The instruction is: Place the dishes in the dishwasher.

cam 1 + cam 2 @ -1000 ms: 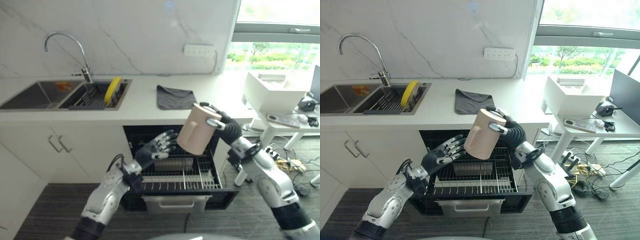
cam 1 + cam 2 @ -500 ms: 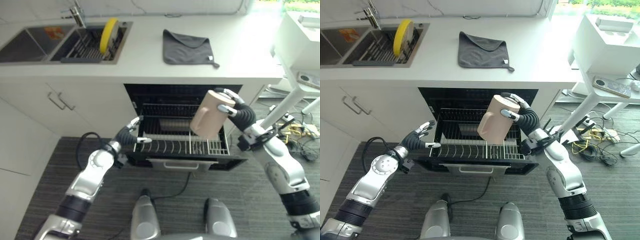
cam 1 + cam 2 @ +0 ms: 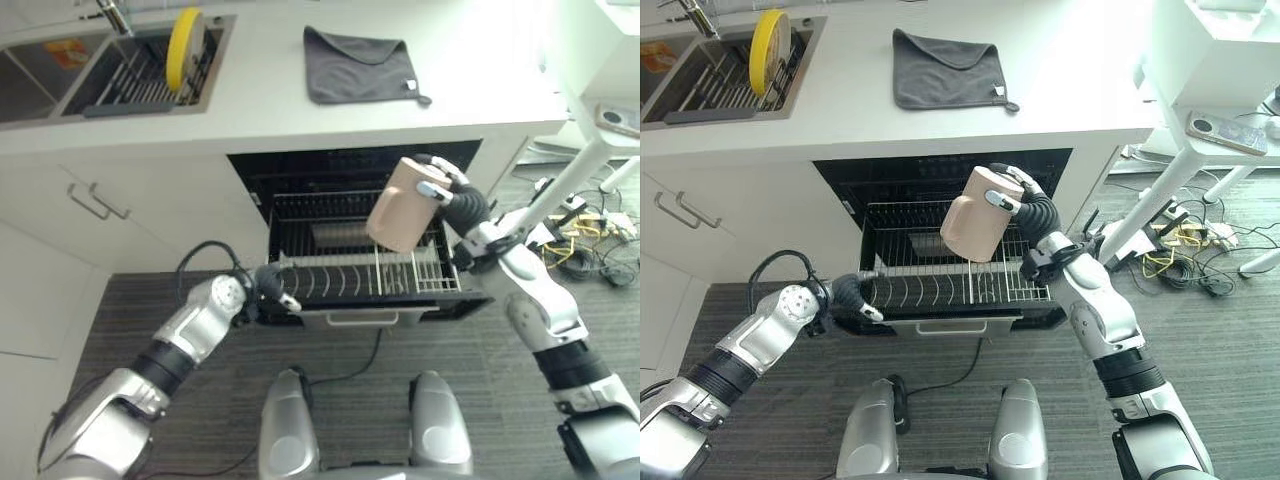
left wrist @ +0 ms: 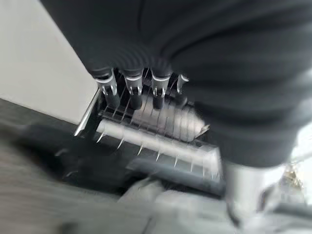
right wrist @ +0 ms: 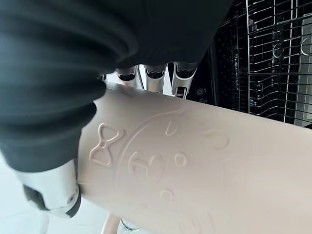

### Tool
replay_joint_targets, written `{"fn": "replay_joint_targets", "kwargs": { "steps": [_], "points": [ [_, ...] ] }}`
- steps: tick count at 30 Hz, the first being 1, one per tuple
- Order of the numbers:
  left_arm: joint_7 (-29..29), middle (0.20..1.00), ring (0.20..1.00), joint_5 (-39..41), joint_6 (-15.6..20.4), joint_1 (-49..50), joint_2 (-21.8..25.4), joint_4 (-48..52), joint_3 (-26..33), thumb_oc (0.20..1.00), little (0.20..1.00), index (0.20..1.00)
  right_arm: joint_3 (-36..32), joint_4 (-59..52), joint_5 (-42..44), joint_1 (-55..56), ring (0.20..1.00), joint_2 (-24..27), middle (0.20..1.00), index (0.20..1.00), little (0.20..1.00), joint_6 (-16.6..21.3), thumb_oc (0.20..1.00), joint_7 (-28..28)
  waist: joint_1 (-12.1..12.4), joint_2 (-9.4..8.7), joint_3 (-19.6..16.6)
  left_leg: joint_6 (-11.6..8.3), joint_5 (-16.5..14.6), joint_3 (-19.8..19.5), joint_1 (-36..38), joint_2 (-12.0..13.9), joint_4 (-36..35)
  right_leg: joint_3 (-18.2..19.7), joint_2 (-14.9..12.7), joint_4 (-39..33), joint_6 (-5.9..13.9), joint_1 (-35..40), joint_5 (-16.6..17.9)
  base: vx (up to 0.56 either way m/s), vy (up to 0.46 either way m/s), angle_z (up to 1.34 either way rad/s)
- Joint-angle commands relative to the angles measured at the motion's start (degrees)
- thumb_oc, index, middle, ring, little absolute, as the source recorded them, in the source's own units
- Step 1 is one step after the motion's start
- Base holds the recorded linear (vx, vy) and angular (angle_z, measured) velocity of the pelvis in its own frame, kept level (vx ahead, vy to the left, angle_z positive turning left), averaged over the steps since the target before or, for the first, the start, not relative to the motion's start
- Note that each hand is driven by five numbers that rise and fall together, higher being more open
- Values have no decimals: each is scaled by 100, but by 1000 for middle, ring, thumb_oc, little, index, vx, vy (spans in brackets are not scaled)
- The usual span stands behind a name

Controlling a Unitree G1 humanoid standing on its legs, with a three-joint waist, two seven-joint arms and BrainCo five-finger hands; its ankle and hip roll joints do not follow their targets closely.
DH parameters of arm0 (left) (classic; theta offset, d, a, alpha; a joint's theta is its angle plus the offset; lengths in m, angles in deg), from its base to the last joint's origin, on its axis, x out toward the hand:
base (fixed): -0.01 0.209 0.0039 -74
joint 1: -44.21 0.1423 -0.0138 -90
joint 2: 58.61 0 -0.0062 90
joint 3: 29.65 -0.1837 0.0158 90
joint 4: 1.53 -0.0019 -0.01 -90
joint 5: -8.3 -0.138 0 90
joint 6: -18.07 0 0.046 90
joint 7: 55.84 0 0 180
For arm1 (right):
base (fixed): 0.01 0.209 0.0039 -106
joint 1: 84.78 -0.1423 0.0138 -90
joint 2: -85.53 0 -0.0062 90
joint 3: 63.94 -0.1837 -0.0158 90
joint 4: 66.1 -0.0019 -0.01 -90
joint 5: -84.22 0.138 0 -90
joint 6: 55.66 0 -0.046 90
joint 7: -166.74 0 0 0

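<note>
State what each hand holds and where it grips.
Right hand grips the beige cup round its upper body, near the rim. Left hand is empty, over the dishwasher rack at its front left corner.

Two silver-grey arms, smooth rounded shells with black bands near the elbows. Dark ribbed covers wrap both wrists. The left robot hand (image 3: pixel 847 296) and right robot hand (image 3: pixel 447 190) show silver fingers (image 4: pixel 108 87), dark at the tips.

The rack (image 3: pixel 940 285) looks mostly open, apart from one item (image 3: pixel 338 234) at its back.
</note>
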Motion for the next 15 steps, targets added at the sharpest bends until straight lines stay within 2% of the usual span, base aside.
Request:
{"fn": "replay_joint_targets", "kwargs": {
  "steps": [1,3,5,6,7,8,10,14,15],
  "points": [
    [689,1000,1000,-1123,-446,274,-294,-186,12,1000,1000,1000,-206,-180,78,-338,200,-126,200,200,200,12,200,131,-89,1,-391,-249,589,-445,176,480,-231,-187,-170,-387,-56,-75,765,241,55,-10],
    [1126,1000,1000,-1439,-628,392,-639,-826,-136,1000,1000,1000,-249,-94,-39,-415,200,-183,200,200,200,-197,200,170,-116,-31,-419,-267,583,-468,176,506,-179,-162,-193,-359,-46,-67,760,153,12,-5],
    [1362,1000,1000,-1494,-722,442,-762,-998,-194,1000,1000,1000,-241,-13,-143,-464,200,-205,200,200,200,-249,200,155,-122,-40,-429,-275,578,-477,166,518,-149,-154,-204,-334,-45,-76,757,77,1,-1],
    [1801,1000,1000,-1598,-788,564,-940,-1374,-306,1000,1000,1000,-229,255,-360,-589,200,-196,200,200,200,-261,200,155,-128,-43,-444,-290,571,-481,164,542,-123,-154,-225,-315,-49,-77,748,75,10,-3],
    [1966,1000,1000,-1636,-815,581,-953,-1422,-334,1000,1000,1000,-228,307,-395,-619,200,-193,200,200,200,-276,200,149,-128,-42,-444,-293,571,-482,163,542,-122,-154,-225,-315,-49,-76,746,63,23,-5],
    [2580,1000,1000,-1565,-995,694,-981,-1475,-439,1000,1000,1000,-255,534,-478,-717,200,-168,200,200,200,-303,200,167,-127,-30,-436,-304,560,-486,129,547,-82,-155,-243,-307,-57,-79,743,23,27,-4],
    [3268,1000,1000,-1740,-1121,845,-994,-1448,-573,1000,1000,1000,-312,778,-618,-832,200,-87,200,200,200,-365,200,203,-112,-3,-412,-311,550,-504,98,546,-48,-152,-262,-285,-64,-82,736,19,27,-4],
    [4200,1000,1000,-2459,-793,1105,-685,-1299,-997,1000,1000,1000,-363,1379,-823,-1135,200,239,200,200,200,-481,200,257,-57,63,-372,-336,550,-547,-11,493,43,-166,-304,-247,-98,-95,692,-2,26,-2],
    [4259,1000,1000,-2492,-697,1207,-589,-1182,-1083,1000,1000,1000,-370,1564,-873,-1202,200,371,200,200,200,-466,200,284,-34,99,-348,-337,561,-566,-39,471,66,-161,-312,-220,-114,-110,675,-10,68,-10]
  ]
}}
